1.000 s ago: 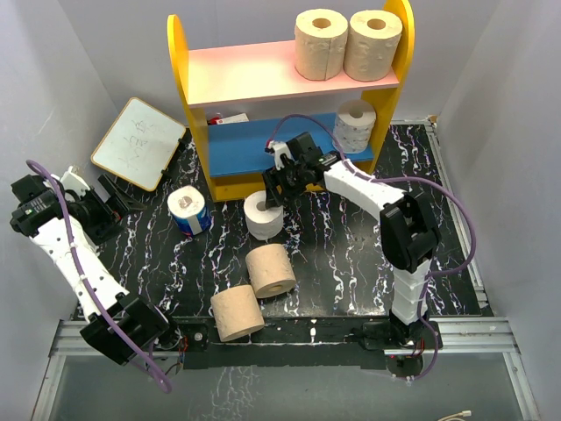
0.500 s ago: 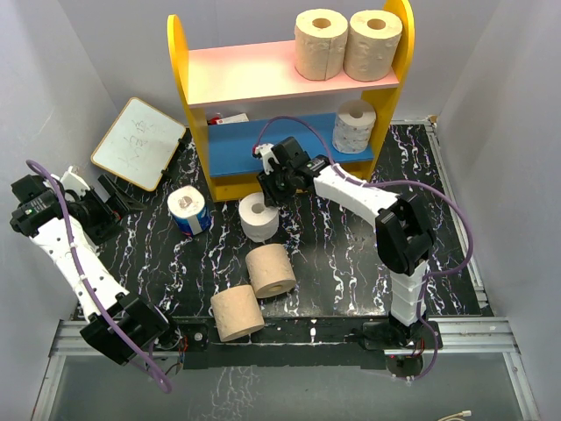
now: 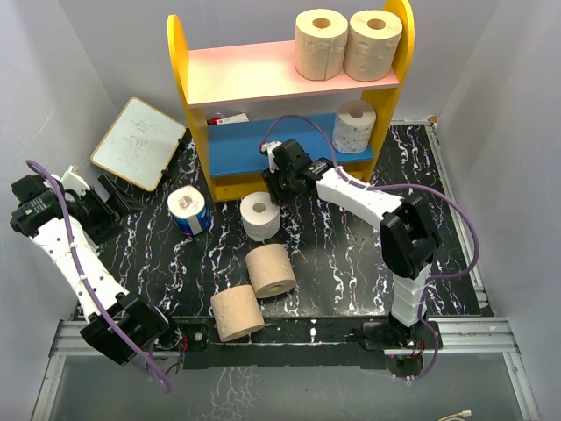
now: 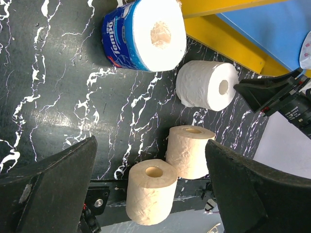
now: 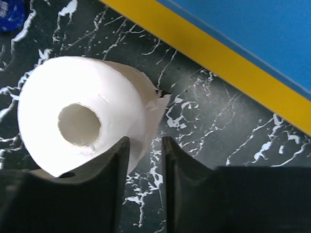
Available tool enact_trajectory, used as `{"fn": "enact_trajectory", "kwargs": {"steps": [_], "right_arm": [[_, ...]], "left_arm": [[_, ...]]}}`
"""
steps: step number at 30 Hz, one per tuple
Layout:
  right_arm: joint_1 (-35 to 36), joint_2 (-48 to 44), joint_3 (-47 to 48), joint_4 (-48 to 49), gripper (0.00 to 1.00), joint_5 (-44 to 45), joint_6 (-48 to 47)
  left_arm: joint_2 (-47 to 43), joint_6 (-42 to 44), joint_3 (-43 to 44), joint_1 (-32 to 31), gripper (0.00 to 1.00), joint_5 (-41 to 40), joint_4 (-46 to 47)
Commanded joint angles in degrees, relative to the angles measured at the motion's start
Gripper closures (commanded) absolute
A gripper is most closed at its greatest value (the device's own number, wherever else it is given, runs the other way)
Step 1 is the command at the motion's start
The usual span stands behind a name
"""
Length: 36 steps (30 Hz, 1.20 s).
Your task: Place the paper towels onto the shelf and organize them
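The shelf (image 3: 195, 140) has two tan paper towel rolls (image 3: 320, 42) (image 3: 372, 44) on the right of its pink upper board and a white roll (image 3: 355, 124) on the right of its blue lower board. A small white roll (image 3: 260, 215) stands on the table in front of the shelf; it also shows in the right wrist view (image 5: 73, 111). My right gripper (image 3: 279, 181) (image 5: 146, 141) hovers just behind it, jaws a narrow gap apart and empty, the left finger over the roll's edge. The blue-wrapped roll (image 3: 188, 210) (image 4: 143, 34) stands and two tan rolls (image 3: 270, 270) (image 3: 237, 314) lie on their sides on the table. My left gripper (image 3: 95, 210) (image 4: 150, 194) is wide open and empty, far left.
A white whiteboard (image 3: 138, 142) lies tilted at the back left beside the shelf. A small white and red object (image 3: 226, 117) sits at the left of the blue board. The shelf's yellow front rail (image 5: 214, 63) runs just behind the white roll.
My right gripper has stayed just behind the white roll. The white roll has shifted slightly left. The left arm has not moved.
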Motion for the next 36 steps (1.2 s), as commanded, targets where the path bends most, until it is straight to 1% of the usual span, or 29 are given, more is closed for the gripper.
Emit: {"fn": "enact_trajectory", "kwargs": {"steps": [1,3,4,6,10,15,19,28,31,34,36], "right_arm": [[-0.1,-2.4,-0.1,0.1,0.41,3.9,2.6],[-0.1,-2.0,0.2,-0.2,0.25,3.4,2.6],[-0.1,-1.8,0.5,-0.4,0.19,2.7,2.6],[-0.1,-1.4,1.3,-0.7,0.17,2.1,2.8],[0.0,0.0,2.7,-1.1,0.17,1.9,3.1],[0.4,1.3,3.6,-1.3,0.2,0.9,3.6],[1.2,1.9,4.9,-1.8,0.2,0.5,3.8],[1.6,0.0,5.6,-2.4,0.2,-2.0,3.7],[1.6,-0.3,5.0,-2.0,0.2,-1.6,3.7],[1.6,0.4,4.5,-1.6,0.22,-0.7,3.8],[1.6,1.1,4.5,-1.4,0.25,0.1,4.0]], "left_arm": [[-0.6,0.4,0.0,0.4,0.09,2.3,-0.4],[-0.5,0.4,0.0,0.4,0.09,2.4,-0.4],[-0.6,0.4,0.0,0.4,0.09,2.3,-0.4],[-0.7,0.3,0.0,0.3,0.09,2.2,-0.4],[-0.9,0.3,-0.1,0.4,0.09,2.1,-0.4],[-1.2,0.3,-0.3,0.3,0.09,2.0,-0.4],[-1.1,0.2,-0.4,0.4,0.09,2.0,-0.3],[-0.7,0.2,-0.4,0.3,0.09,2.1,-0.4],[-0.7,0.3,-0.4,0.3,0.09,2.0,-0.4],[-0.7,0.2,-0.4,0.3,0.09,2.0,-0.4],[-0.8,0.3,-0.4,0.3,0.09,2.0,-0.4]]}}
